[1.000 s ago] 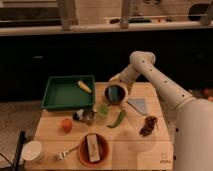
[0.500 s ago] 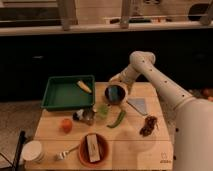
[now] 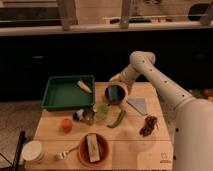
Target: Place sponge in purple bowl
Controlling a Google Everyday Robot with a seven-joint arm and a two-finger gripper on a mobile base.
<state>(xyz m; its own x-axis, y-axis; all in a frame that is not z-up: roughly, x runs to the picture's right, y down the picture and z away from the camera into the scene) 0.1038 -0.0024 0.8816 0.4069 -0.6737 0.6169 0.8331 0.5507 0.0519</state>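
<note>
The small purple bowl (image 3: pixel 115 93) stands near the back edge of the wooden table (image 3: pixel 55 131). The blue-teal sponge (image 3: pixel 116 92) is at the bowl's opening, seemingly inside it. My gripper (image 3: pixel 119 81) hangs just behind and above the bowl's far rim, at the end of the white arm (image 3: pixel 160 82) that reaches in from the right. I cannot tell whether it still touches the sponge.
A green tray (image 3: pixel 60 96) with a yellow item sits at the back left. An orange-terracotta bowl (image 3: pixel 93 149) holds a tan block. Also on the table are a green pepper (image 3: pixel 117 119), an orange fruit (image 3: pixel 66 125), a grey napkin (image 3: pixel 139 105), a brown item (image 3: pixel 148 125) and a can (image 3: pixel 88 116).
</note>
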